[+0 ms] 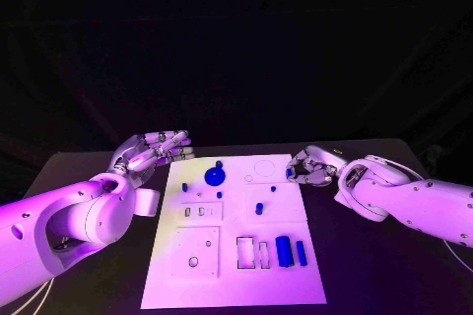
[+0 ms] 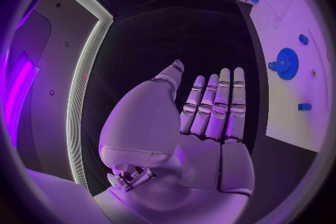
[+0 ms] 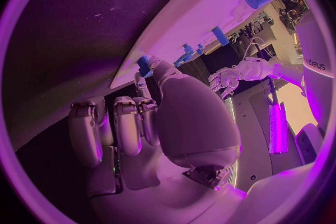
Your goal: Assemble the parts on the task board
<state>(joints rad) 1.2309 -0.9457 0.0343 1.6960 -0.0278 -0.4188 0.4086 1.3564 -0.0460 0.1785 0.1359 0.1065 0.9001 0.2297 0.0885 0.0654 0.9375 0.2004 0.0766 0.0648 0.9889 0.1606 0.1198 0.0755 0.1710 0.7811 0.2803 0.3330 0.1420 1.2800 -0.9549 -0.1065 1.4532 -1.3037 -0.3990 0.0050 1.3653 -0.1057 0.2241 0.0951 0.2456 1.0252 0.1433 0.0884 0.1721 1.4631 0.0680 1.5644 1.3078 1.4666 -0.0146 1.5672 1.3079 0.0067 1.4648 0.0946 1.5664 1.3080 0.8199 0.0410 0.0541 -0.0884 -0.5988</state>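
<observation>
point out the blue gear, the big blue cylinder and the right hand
blue gear (image 1: 214, 176): head view, on its round face
big blue cylinder (image 1: 284, 251): head view, mid-length on its side
right hand (image 1: 310, 167): head view, middle of the hand, at the task board's edge

**Three cameras, one board**

The head view looks steeply down on the task board (image 1: 236, 260) from above; the left wrist view sits close behind the left hand (image 2: 203, 123), facing outward; the right wrist view trails the right hand (image 3: 140, 129) — all share the board.
</observation>
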